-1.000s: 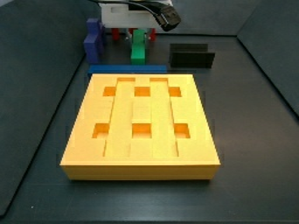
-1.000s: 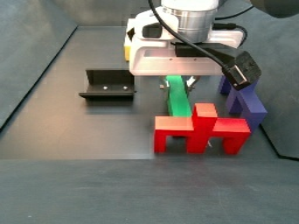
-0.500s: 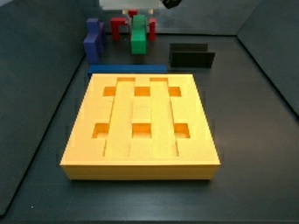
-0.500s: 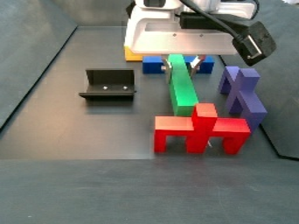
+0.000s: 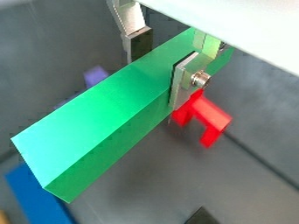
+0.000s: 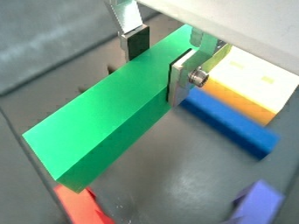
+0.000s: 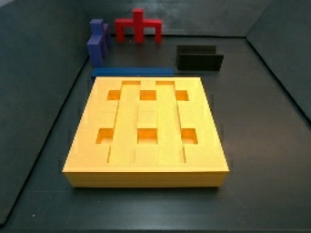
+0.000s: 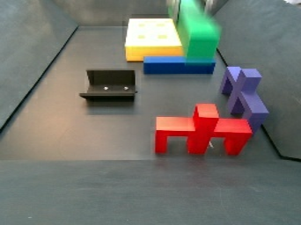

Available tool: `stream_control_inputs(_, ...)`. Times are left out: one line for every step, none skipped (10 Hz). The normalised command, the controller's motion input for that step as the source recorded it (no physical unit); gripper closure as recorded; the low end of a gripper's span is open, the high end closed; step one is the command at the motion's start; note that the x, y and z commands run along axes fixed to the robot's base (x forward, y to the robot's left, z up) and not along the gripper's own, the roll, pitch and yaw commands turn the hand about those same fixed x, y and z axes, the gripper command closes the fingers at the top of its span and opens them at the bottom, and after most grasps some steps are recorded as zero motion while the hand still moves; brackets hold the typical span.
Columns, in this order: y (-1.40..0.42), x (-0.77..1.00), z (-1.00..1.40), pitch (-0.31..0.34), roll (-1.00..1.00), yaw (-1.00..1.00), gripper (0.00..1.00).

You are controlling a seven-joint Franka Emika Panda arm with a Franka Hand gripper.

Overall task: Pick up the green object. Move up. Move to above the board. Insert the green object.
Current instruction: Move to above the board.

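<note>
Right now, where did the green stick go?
The green object is up in the air, clamped in the gripper in both wrist views. In a side view its end hangs above the blue bar, beside the board.

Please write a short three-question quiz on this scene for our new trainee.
1. True or false: the claw is shut on the green bar in both wrist views.
2. In a side view, does the green bar touch the floor? A yes, B no.
3. Which piece lies along the board edge nearest the red piece?

Key: 1 true. 2 B; it hangs at the picture's top edge, clear of the floor. 3 the blue bar.
</note>
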Motion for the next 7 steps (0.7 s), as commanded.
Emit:
stream_control_inputs(0.00, 0.00, 1.40, 0.060, 0.02, 0.01, 1.00)
stream_control_inputs(0.00, 0.02, 0.73, 0.059, 0.02, 0.01, 1.00)
stream_control_inputs(-0.01, 0.04, 0.22, 0.063, 0.02, 0.01, 1.00)
stream_control_inputs(-1.40, 0.13, 0.18, 0.361, 0.06, -0.22, 1.00)
stream_control_inputs(-1.40, 0.12, 0.18, 0.348, 0.07, -0.18, 1.00)
stream_control_inputs(-1.40, 0.13, 0.19, 0.263, 0.04, -0.08, 1.00)
stream_control_inputs(-1.40, 0.14, 0.19, 0.204, 0.00, -0.04, 1.00)
